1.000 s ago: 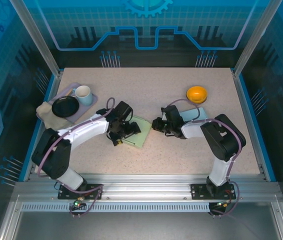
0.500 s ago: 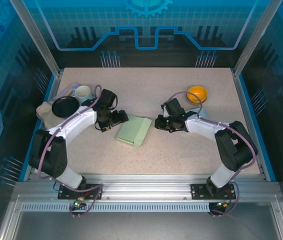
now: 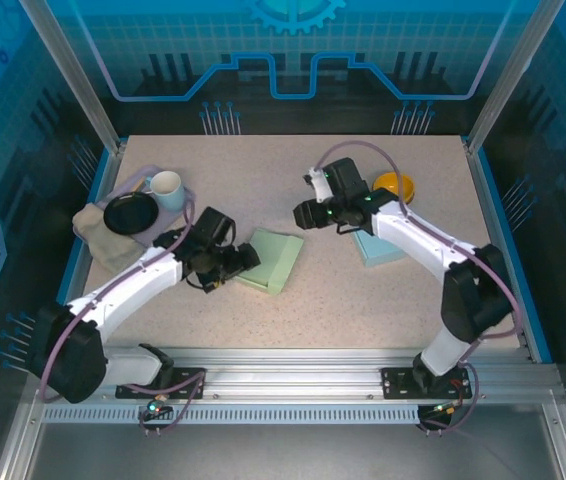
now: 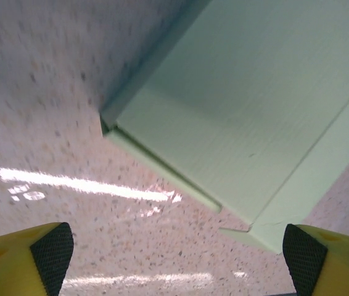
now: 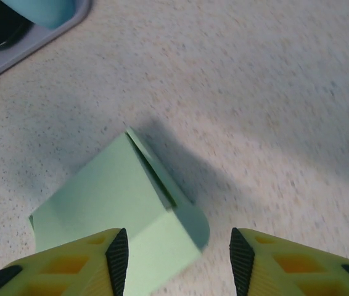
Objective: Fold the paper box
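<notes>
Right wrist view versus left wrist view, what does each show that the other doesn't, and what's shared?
Right wrist adds: the gray tray corner holding a blue cup, plus the right gripper, jaws apart. Left wrist adds: the left gripper, jaws wide, and a glare streak on the table. Shared: the green paper box lying on that speckled table.

Green paper box [image 5: 116, 203] flat on speckled table [image 5: 273, 92]; right tool [image 5: 179, 262] parted over it.
</notes>
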